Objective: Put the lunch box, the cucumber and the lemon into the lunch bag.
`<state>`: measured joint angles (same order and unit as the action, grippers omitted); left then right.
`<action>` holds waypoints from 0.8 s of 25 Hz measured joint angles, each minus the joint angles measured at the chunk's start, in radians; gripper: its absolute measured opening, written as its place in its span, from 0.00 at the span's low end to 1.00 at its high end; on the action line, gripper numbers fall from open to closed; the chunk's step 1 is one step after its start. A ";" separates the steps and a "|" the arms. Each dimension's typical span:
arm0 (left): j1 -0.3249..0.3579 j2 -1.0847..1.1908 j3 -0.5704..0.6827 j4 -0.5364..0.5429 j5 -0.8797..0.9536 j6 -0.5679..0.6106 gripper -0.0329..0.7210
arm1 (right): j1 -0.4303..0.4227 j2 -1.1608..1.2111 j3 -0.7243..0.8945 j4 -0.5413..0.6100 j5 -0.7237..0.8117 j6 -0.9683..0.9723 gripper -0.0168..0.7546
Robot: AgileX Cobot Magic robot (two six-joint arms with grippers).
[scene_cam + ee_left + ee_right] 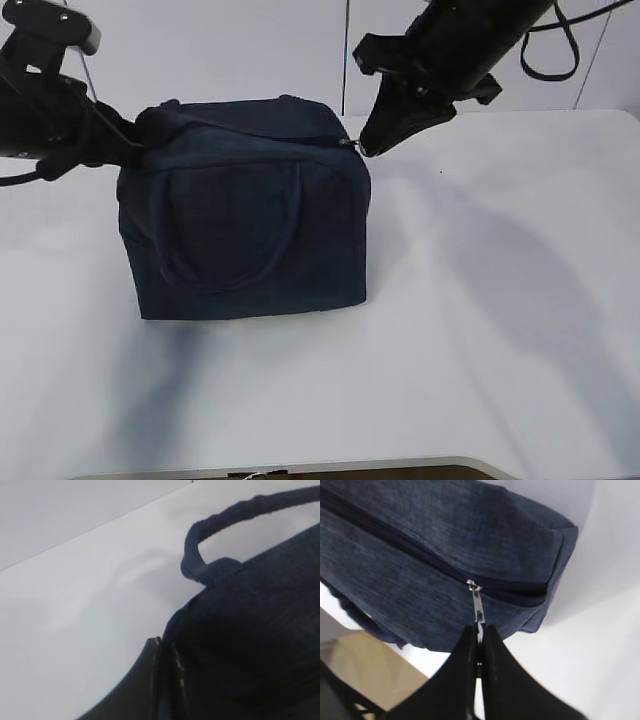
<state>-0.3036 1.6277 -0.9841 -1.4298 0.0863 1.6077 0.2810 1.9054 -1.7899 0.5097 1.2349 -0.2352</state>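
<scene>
Lunch bag [245,215] stands on the white table [500,330], left of centre, upright and boxy. 1 bag, 2 loop handles: 1 handle [232,225] lies flat against the near face, the other [225,525] arches off the far side in the left wrist view.

Zipper [420,555] runs along the bag's top and looks shut nearly to the right end. The slider sits at that end, with its metal pull tab [478,607] hanging toward the right gripper [480,637].

Right gripper: jaws pinched narrow on the pull tab, just off the bag's upper right corner. Left gripper [125,135]: pressed at the bag's upper left corner, apparently nipping fabric to steady it; the left wrist view shows the jaws [162,652] closed together against the cloth.

Count outside the bag: 0 lunch boxes, 0 cucumbers, 0 lemons in sight anywhere on the table. Cannot see inside the bag.

Judgement: with nothing left on the table and the zipper almost closed, loading looks done and this is the closing stage. Remaining, at most: finish the zip, let go.
</scene>
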 joint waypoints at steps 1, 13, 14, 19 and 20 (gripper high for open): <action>0.000 0.000 -0.002 0.000 -0.008 0.000 0.03 | 0.000 0.000 0.000 0.023 0.000 0.030 0.03; 0.000 0.004 -0.004 0.000 -0.019 0.000 0.03 | -0.044 0.000 0.003 0.155 -0.010 0.361 0.03; 0.000 0.004 -0.004 0.000 -0.019 0.000 0.03 | -0.056 0.000 0.003 0.165 -0.012 0.382 0.03; 0.000 0.004 -0.006 0.000 -0.015 0.000 0.03 | -0.102 0.013 0.003 0.240 -0.012 0.413 0.03; 0.000 0.004 -0.006 0.000 -0.013 0.000 0.03 | -0.105 0.013 0.003 0.245 -0.012 0.413 0.03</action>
<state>-0.3036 1.6312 -0.9902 -1.4298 0.0731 1.6077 0.1761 1.9189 -1.7865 0.7550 1.2224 0.1782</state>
